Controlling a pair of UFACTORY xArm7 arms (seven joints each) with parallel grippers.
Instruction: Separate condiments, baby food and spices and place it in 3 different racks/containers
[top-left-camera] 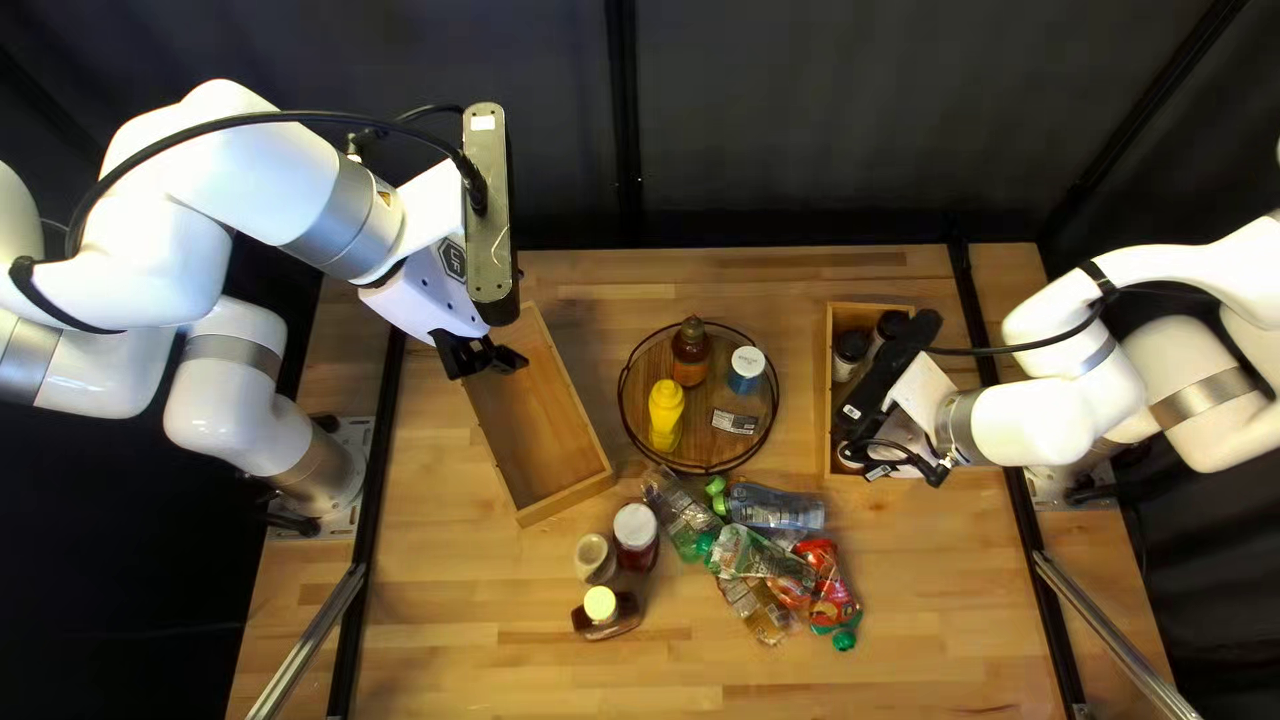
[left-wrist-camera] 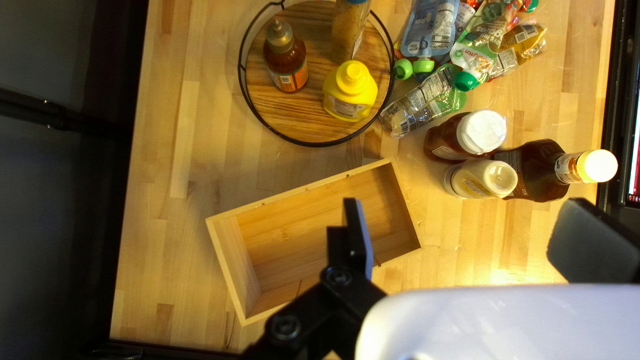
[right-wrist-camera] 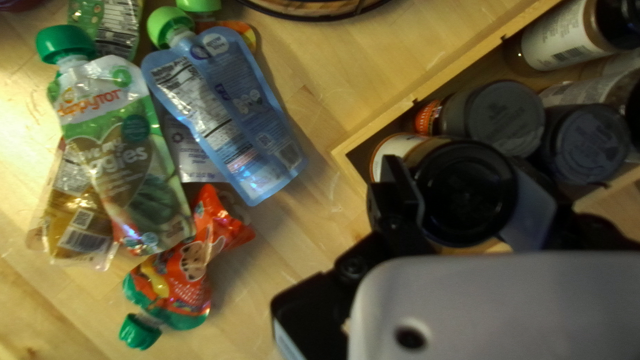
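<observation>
Where the round black-lidded jar [right-wrist-camera: 467, 193] is found: at the near end of the right-hand pale wooden box [top-left-camera: 828, 387], beside other dark-lidded jars [right-wrist-camera: 505, 119]; whether its base is seated cannot be told.
Right gripper [top-left-camera: 854, 446]: closed about that jar, contact observed from both sides.
Left gripper [top-left-camera: 486, 359]: fingers set wide apart, nothing held; positioned above the left-hand open wooden box [top-left-camera: 567, 506], which is set at a slant.
Round wooden tray with black wire rim [top-left-camera: 623, 400]: placed between the boxes; a yellow squeeze bottle [top-left-camera: 666, 414], a brown sauce bottle [top-left-camera: 690, 354] and a blue-and-white-topped container [top-left-camera: 747, 370] are carried.
Soft, bright-coloured food pouches [top-left-camera: 778, 510]: heaped near the tray, partly overlapped.
Loose group: a white-lidded red-brown jar [top-left-camera: 635, 528], a small cream-coloured jar [top-left-camera: 595, 558] and a yellow-capped dark bottle [top-left-camera: 607, 612] are noted close together.
</observation>
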